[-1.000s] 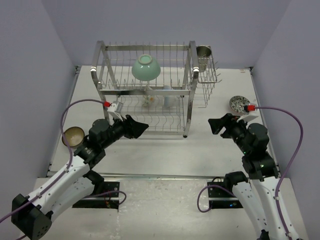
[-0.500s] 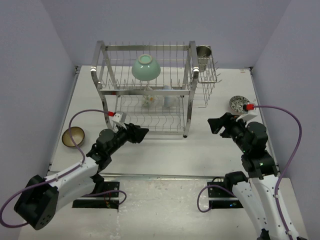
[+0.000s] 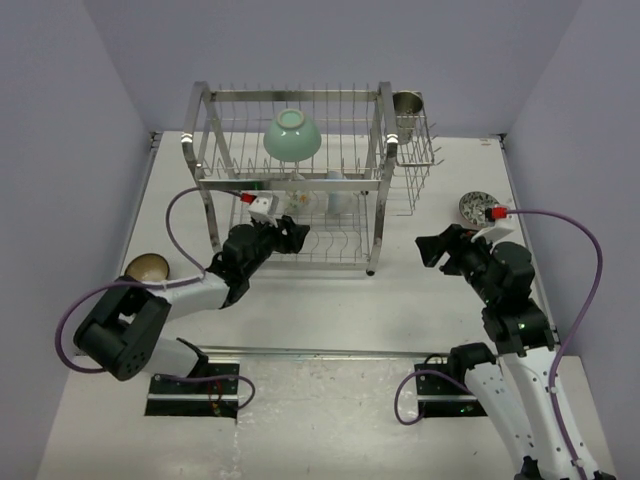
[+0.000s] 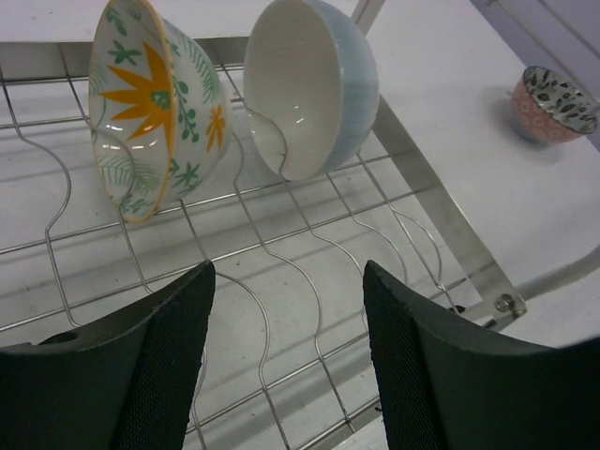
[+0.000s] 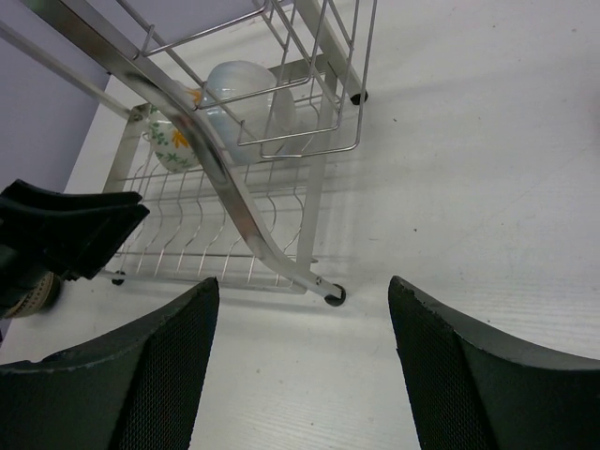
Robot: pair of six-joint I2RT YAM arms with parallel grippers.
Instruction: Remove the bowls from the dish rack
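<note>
Two items — flowered bowl (image 4: pixel 150 103), pale-blue bowl (image 4: pixel 314 84) — stand propped on edge by dish rack (image 4: pixel 431 187) wires, twelve o'clock of left gripper (image 4: pixel 286 281); jaws parted, empty; right gripper (image 5: pixel 300 300) likewise.

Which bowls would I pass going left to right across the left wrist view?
Flowered bowl → pale blue bowl, both propped on edge in the dish rack → pinkish patterned bowl, upright on the table outside the rack.

Left arm (image 3: pixel 185 292), right arm (image 3: pixel 512 322): white links, black joints, purple cables (image 3: pixel 601 265), red plugs (image 3: pixel 499 213). Pincer fingers (image 4: pixel 155 380) black, mesh-textured.
</note>
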